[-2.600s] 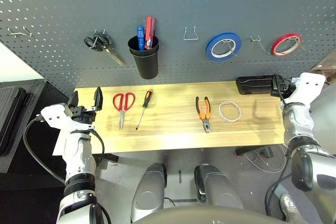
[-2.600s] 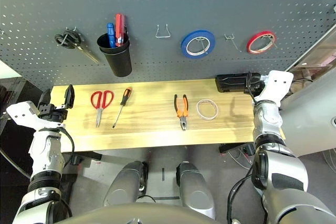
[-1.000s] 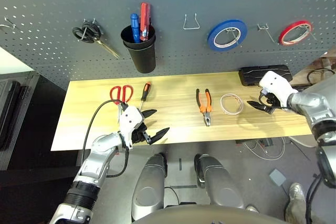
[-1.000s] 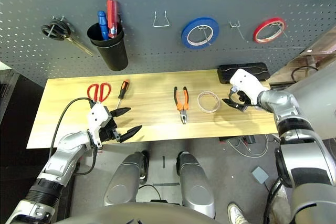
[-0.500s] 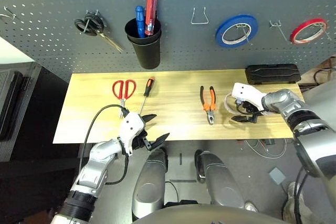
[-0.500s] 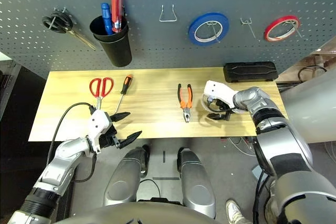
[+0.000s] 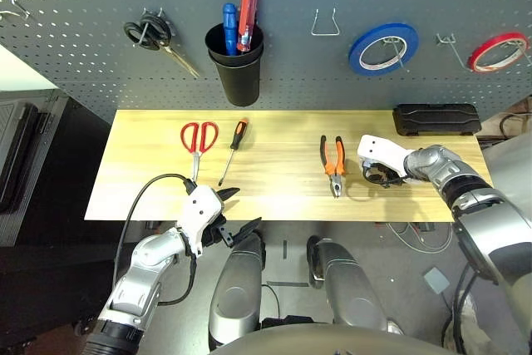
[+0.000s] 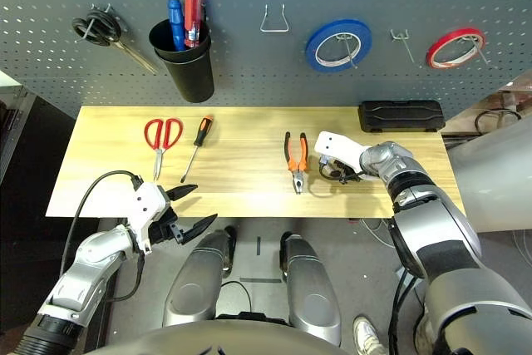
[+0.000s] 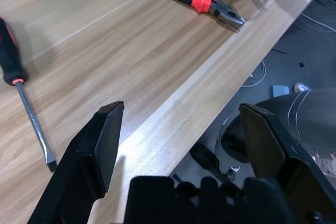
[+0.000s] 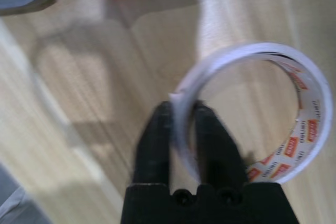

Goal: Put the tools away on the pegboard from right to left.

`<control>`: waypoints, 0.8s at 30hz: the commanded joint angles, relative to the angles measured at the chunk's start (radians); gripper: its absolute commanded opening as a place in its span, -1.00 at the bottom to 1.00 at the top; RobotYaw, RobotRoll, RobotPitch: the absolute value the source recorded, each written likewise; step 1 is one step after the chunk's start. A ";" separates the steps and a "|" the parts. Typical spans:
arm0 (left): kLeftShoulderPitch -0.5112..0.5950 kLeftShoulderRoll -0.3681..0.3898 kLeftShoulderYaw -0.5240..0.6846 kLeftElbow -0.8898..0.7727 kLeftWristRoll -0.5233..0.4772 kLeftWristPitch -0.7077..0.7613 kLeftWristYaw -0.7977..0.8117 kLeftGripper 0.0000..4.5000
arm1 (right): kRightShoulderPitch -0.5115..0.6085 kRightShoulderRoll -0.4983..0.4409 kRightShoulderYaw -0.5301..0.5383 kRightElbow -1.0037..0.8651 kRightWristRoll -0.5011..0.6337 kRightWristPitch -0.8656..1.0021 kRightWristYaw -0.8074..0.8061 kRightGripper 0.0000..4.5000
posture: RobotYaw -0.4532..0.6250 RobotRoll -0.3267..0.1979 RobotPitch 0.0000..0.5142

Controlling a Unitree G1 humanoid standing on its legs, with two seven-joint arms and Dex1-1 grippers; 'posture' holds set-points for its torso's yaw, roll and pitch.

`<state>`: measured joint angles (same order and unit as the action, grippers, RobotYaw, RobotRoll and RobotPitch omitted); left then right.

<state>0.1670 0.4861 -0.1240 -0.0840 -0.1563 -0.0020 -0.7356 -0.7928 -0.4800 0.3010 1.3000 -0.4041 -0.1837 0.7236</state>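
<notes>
Dark grey pegboard [image 7: 274, 81] fills the wall behind a pale wooden bench [image 7: 274, 197]; it carries black-handled scissors [image 7: 154, 35], a black cup [image 7: 235, 68] with blue and red handles in it, an empty wire hook [image 7: 326, 24], a blue tape ring [image 7: 382, 47] and a red tape ring [image 7: 497, 51]. A black case [image 7: 436, 119] lies at the bench's back edge, beyond your right gripper.

Your right gripper [image 10: 181, 124] is closing across the wall of the whitish tape ring [image 10: 294, 93], one finger inside the loop and one outside, with the ring resting on the bench. Judge it as light and thin-walled: it should lift with little effort, but the band may flex or swing on a pinch at one point. Take hold across the wall, and carry it slowly.

The orange-and-black pliers [image 7: 332, 160] lie just beside that gripper, toward the bench's middle. They look stiffer and heavier; take them at the handles. The screwdriver [image 7: 230, 147] and red-handled scissors [image 7: 195, 143] lie well apart from it, ahead of your left gripper [image 8: 189, 209], which hangs wide and empty off the bench's near edge.

Bench surface looks smooth, so parts may slide when nudged.
</notes>
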 commanded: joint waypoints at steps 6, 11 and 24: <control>-0.048 -0.014 0.003 -0.068 -0.092 -0.031 -0.071 1.00 | 0.149 -0.090 -0.087 -0.065 0.066 -0.157 -0.165 -0.99 | 0.40 0.25 0.05; -0.078 0.004 -0.006 -0.126 -0.139 -0.017 -0.124 1.00 | 0.300 -0.130 -0.139 -0.185 0.096 -0.281 -0.312 -0.99 | 0.35 0.25 0.00; -0.200 -0.002 -0.028 -0.230 -0.240 0.048 -0.192 1.00 | 0.646 -0.137 -0.329 -0.448 0.167 -0.484 -0.695 -0.99 | 0.24 0.25 -0.09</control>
<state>-0.0389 0.4859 -0.1313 -0.2959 -0.3812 0.0298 -0.9101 -0.1740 -0.6083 -0.0114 0.8638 -0.2465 -0.6453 0.0577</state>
